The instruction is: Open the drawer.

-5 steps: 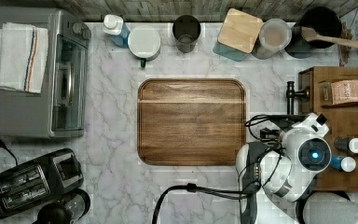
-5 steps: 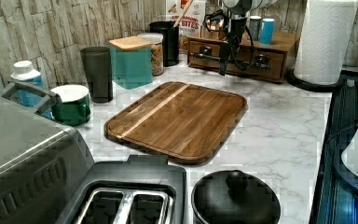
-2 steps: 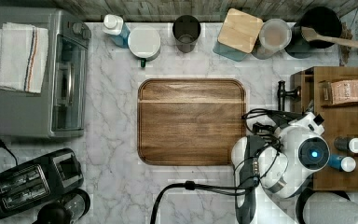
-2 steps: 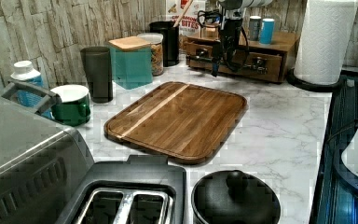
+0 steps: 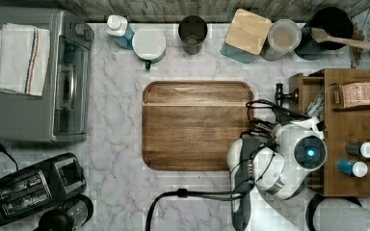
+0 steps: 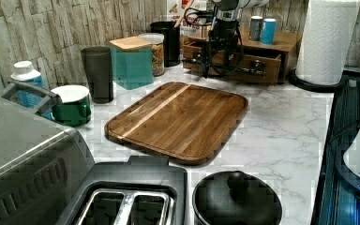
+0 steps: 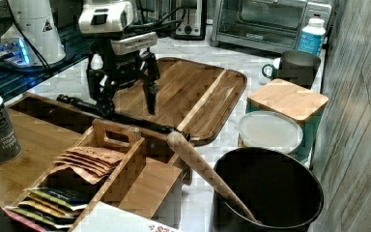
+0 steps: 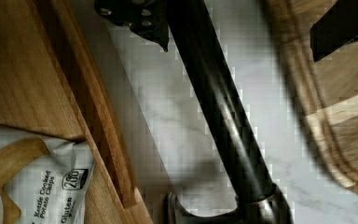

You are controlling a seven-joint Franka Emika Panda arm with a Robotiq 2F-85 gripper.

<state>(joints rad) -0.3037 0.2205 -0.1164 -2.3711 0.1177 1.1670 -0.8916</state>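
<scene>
Standing partly pulled out of its cabinet beside the cutting board point(image 7: 188, 92), the drawer point(image 7: 43, 113) has the gripper point(image 7: 125, 104) spread apart astride its handle point(image 7: 121, 117), so a pull could slip off.

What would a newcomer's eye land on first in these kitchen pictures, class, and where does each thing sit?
First, the white robot arm at the top view's right, its gripper with jaws spread astride the black bar handle of the drawer, which is pulled partly out of the wooden cabinet. Next, the big wooden cutting board in the middle of the marble counter.
</scene>
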